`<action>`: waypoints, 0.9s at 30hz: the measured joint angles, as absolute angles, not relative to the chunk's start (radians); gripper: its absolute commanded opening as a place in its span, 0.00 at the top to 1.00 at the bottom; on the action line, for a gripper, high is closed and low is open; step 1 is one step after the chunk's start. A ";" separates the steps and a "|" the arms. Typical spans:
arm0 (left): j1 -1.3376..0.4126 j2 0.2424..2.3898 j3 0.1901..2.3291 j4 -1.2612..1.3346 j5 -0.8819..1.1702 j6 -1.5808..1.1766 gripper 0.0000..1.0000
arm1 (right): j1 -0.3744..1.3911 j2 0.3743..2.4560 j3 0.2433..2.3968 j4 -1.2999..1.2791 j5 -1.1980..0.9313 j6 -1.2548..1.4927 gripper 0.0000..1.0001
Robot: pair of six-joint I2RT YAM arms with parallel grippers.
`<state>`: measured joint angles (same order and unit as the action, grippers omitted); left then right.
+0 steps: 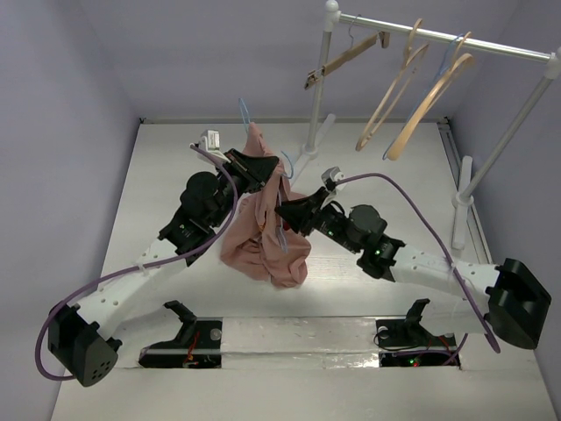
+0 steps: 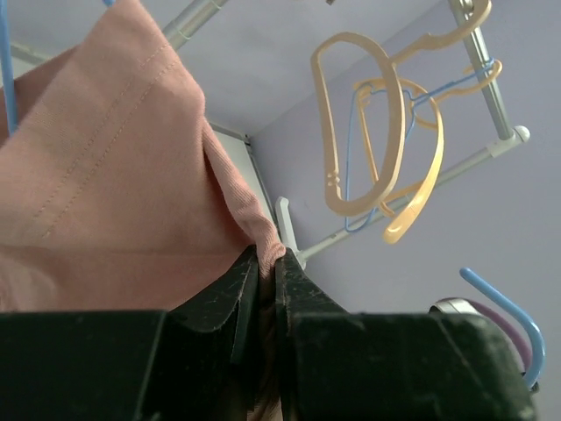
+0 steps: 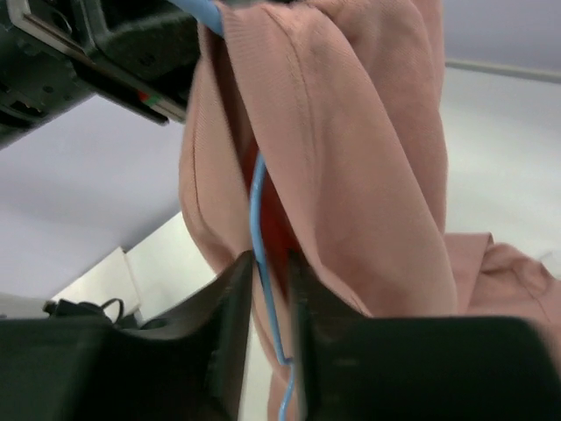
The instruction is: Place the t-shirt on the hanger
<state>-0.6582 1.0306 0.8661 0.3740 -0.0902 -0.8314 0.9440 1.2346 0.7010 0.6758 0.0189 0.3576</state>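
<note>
**A:** Why is the left gripper (image 2: 266, 263) clamped shut?

**B:** It pinches a fold of the t-shirt (image 2: 105, 175), probably to hold the cloth up off the table (image 1: 158, 175) so it hangs open.

**A:** And the right gripper (image 3: 270, 267)?

**B:** The hanger (image 3: 256, 210) wire runs between its narrowed jaws, inside the shirt. I cannot tell whether they actually grip it.
</note>
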 measured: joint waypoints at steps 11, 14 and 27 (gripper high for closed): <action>-0.659 1.021 0.866 0.379 -0.055 -0.848 1.00 | 0.944 1.028 0.615 0.516 0.024 0.380 0.59; -0.659 1.018 0.866 0.378 -0.050 -0.852 1.00 | 0.944 0.993 0.587 0.476 0.044 0.371 0.59; -0.659 0.974 0.866 0.378 -0.034 -0.860 1.00 | 0.944 1.066 0.573 0.291 0.078 0.286 0.53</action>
